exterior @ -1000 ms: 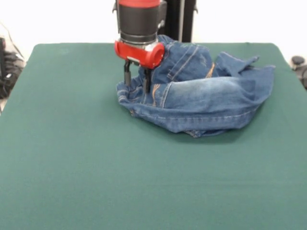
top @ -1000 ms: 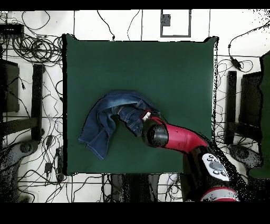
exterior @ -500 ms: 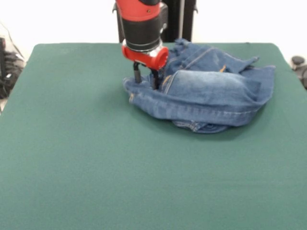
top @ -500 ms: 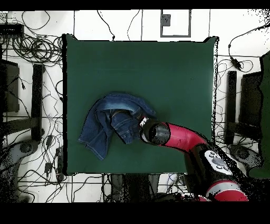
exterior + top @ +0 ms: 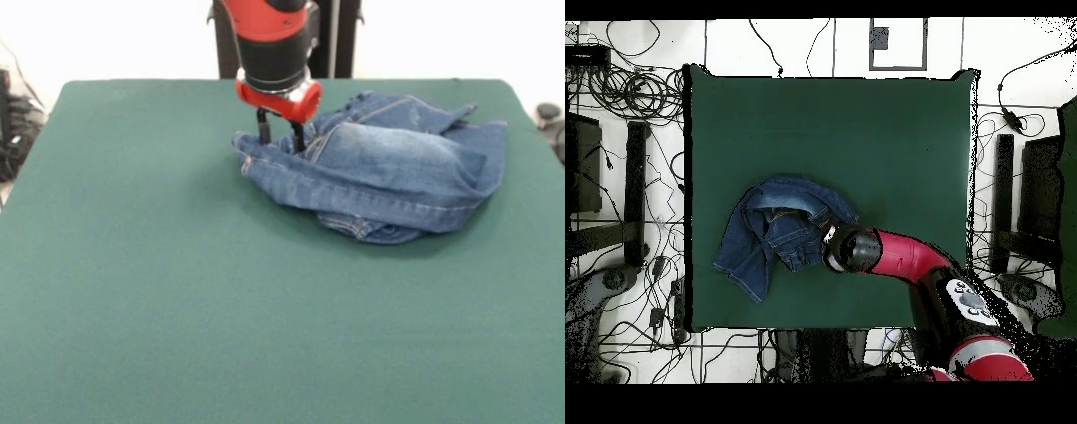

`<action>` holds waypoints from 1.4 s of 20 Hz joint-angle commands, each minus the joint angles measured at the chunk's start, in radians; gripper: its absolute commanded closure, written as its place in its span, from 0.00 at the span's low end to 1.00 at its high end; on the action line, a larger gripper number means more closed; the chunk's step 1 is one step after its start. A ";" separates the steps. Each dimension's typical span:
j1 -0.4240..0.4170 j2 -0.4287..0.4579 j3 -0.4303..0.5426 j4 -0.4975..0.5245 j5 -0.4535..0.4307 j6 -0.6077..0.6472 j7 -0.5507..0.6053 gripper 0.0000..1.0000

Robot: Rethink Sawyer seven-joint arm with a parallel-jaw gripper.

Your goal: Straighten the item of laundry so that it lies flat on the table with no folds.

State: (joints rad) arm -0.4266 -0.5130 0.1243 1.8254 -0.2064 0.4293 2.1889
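Note:
The item of laundry [image 5: 397, 172], a small pair of blue jeans, lies bunched in folds on the far right part of the green table [image 5: 177, 291]. Its legs are folded over each other, and a hem pokes out underneath at the front. My gripper [image 5: 281, 139] comes down on the bundle's left edge, its dark fingers [image 5: 262, 131] open at a fold of denim there. From overhead the item of laundry [image 5: 765, 240] sits left of centre on the table [image 5: 895, 140], with my gripper [image 5: 829, 240] at its right edge under the red arm.
Cables and black stands [image 5: 635, 190] surround the table on the floor. A dark object [image 5: 549, 113] sits off the table's far right corner. Open green cloth stretches in front of and left of the jeans.
My gripper has moved right and toward the table's far side in the front view, dragging the jeans' left edge with it. The bundle now lies lower and more compact.

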 commanded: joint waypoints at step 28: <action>0.424 0.170 -0.245 -0.124 -0.017 -0.196 0.156 1.00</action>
State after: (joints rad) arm -0.0673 -0.4427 -0.1242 1.7569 -0.2560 0.2656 2.1889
